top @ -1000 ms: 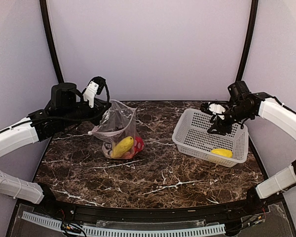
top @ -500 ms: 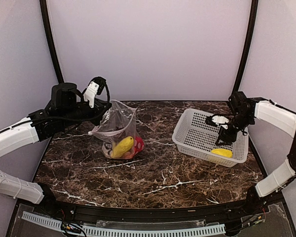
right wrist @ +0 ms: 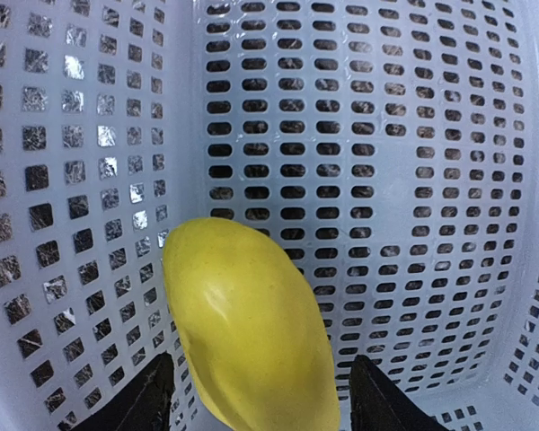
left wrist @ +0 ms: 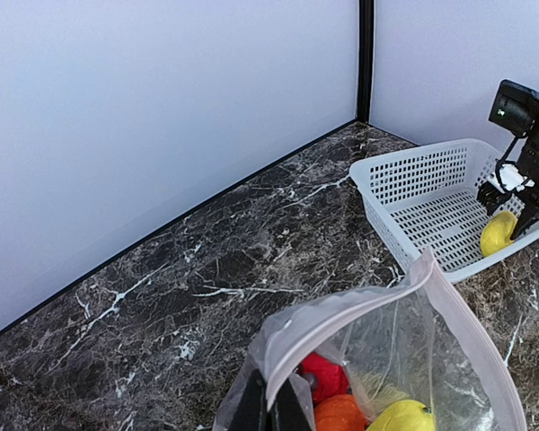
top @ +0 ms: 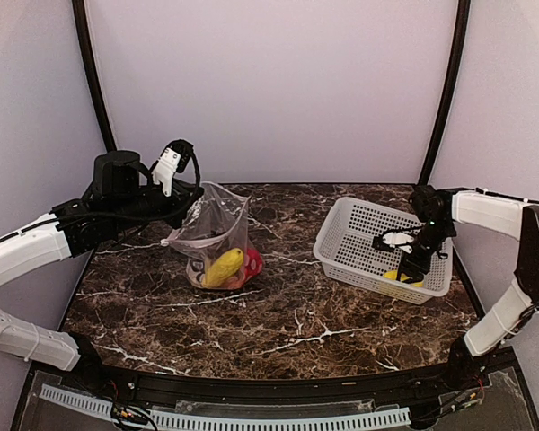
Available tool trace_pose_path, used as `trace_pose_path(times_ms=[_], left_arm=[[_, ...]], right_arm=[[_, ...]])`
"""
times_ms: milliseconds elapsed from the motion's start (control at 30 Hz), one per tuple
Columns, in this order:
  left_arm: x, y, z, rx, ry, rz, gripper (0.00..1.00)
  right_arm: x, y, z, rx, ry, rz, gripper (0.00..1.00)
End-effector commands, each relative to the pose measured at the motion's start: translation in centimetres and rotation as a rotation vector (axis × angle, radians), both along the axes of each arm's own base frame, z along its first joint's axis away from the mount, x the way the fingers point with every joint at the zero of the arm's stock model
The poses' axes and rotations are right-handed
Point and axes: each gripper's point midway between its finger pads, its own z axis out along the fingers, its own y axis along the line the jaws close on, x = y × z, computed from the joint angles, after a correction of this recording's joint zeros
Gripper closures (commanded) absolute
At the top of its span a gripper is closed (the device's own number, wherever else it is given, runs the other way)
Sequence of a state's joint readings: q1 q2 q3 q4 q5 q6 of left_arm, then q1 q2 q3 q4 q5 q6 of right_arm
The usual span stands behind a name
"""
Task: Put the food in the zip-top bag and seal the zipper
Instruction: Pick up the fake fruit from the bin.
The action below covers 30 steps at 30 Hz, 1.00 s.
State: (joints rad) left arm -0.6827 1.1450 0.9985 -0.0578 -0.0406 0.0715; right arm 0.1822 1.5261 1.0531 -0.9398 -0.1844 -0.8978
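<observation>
The clear zip-top bag (top: 217, 235) stands on the table with its mouth held up. My left gripper (left wrist: 271, 409) is shut on the bag's rim beside the pinkish-white zipper (left wrist: 341, 319). Inside lie a yellow piece (top: 225, 266), a red piece (left wrist: 328, 377) and an orange one (left wrist: 341, 415). Another yellow food piece (right wrist: 247, 323) lies in the near right corner of the white basket (top: 350, 238). My right gripper (right wrist: 262, 395) is open and low over it, one finger (right wrist: 153, 395) on each side with a small gap.
The basket wall (right wrist: 72, 180) rises close on the left of the right gripper's fingers. The booth's back and side walls close in the marble table (top: 287, 314).
My right gripper has come down from the basket's far rim into its near right corner, over the yellow piece, and its jaws have widened. The left gripper and bag have not moved.
</observation>
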Motion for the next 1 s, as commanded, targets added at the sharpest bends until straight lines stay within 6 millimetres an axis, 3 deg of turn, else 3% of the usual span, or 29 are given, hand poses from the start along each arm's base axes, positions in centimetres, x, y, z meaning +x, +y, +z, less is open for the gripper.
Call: trace_pose_path(times_ms=[0, 633, 800, 967], left_arm=[[-0.2, -0.2, 0.0, -0.001, -0.002, -0.018, 0.99], [-0.4, -0.4, 0.0, -0.006, 0.005, -0.032, 0.99], [-0.4, -0.5, -0.1, -0.008, 0.008, -0.035, 0.99], [-0.2, -0.6, -0.4, -0.010, 0.022, -0.029, 0.99]], right_arm=[[-1.1, -0.9, -1.7, -0.041, 0.057, 0.002, 0.36], [-0.5, -0.9, -3.6, -0.038, 0.115, -0.032, 0.41], [0.8, 0.1, -1.4, 0.018, 0.078, -0.046, 0.52], [3.1, 2.3, 3.7, 0.148, 0.002, -0.046, 0.55]])
